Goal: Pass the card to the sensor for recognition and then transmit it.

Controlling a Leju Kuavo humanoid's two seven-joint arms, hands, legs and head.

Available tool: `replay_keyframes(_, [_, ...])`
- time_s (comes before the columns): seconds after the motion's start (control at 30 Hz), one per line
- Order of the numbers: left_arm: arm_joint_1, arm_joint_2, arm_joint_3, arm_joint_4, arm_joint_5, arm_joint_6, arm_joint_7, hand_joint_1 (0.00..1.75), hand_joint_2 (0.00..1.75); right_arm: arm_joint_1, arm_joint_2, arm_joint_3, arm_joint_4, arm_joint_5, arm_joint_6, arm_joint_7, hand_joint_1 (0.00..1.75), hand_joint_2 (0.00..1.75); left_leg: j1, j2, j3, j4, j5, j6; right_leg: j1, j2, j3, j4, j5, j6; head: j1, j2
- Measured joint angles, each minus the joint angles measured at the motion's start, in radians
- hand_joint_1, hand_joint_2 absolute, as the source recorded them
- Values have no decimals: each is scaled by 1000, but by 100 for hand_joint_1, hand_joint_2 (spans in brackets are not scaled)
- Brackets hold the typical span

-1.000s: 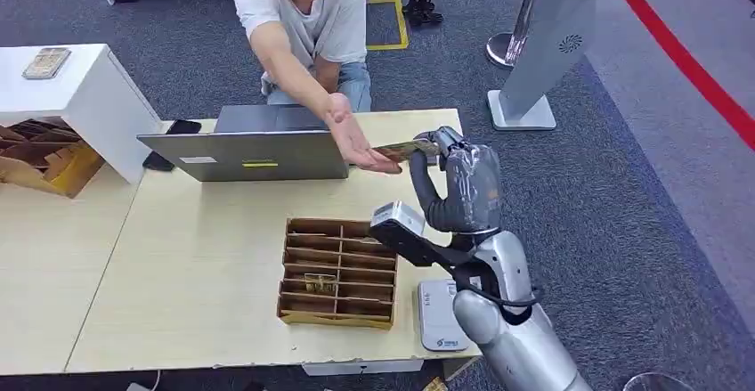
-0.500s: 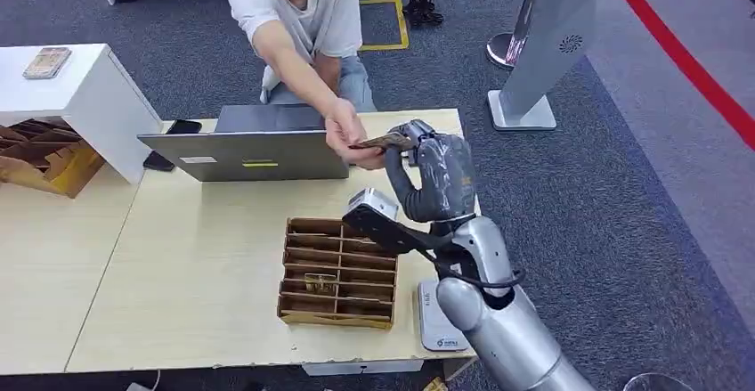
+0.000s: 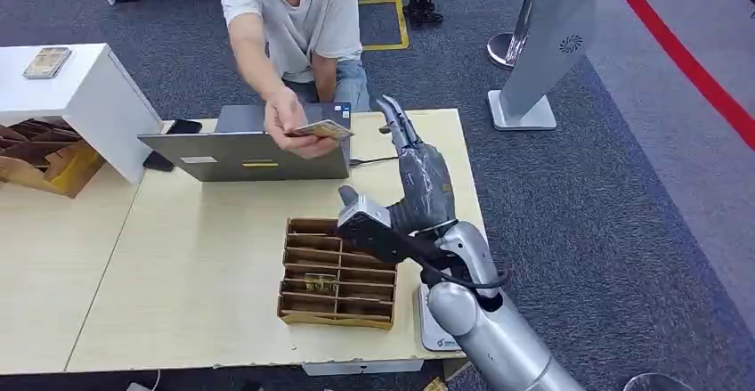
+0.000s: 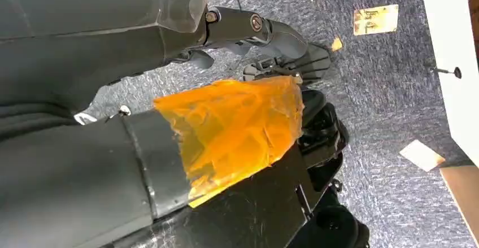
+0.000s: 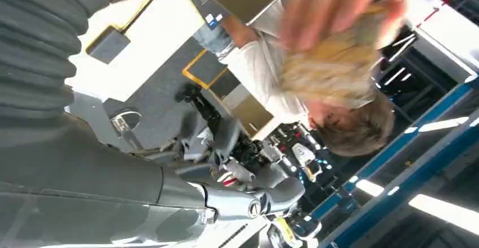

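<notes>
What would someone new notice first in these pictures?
First, the person leaning over the far side of the table, a card in their hand above the laptop. Next, the right robot hand raised over the table's right part, fingers apart and holding nothing. Nearer the robot, a brown slotted card box sits on the table.

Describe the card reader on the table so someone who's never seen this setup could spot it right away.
Start at the pale wooden table and find the brown cardboard divider box near its front edge. Just right of that box, partly hidden under the robot's silver arm, lies the card reader: a flat white slab with rounded corners, the only white device at this front corner.
</notes>
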Motion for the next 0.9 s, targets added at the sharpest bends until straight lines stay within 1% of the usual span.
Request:
replay_keyframes(0.13, [0,0,0,0,8,1,0,0,0,14,-1,2,-11,-4,-6,-17,0,0,0,0,0,0,0,0,0,0,0,0,0,0,0,0])
replay_keyframes(0.5, [3,-2,5,0,31,11,-2,0,0,71,-13,24,-65,21,-20,-31,0,0,0,0,0,0,0,0,0,0,0,0,0,0,0,0])
replay_keyframes(0.77, [7,-2,21,0,48,17,-10,0,0,132,-39,36,-113,23,-33,-32,0,0,0,0,0,0,0,0,0,0,0,0,0,0,0,0])
replay_keyframes(0.83, [8,-2,27,0,53,19,-11,0,0,147,-45,37,-126,12,-36,-40,0,0,0,0,0,0,0,0,0,0,0,0,0,0,0,0])
replay_keyframes(0.9, [10,-2,31,0,61,20,-16,0,0,174,-54,37,-148,-15,-51,-67,0,0,0,0,0,0,0,0,0,0,0,0,0,0,0,0])
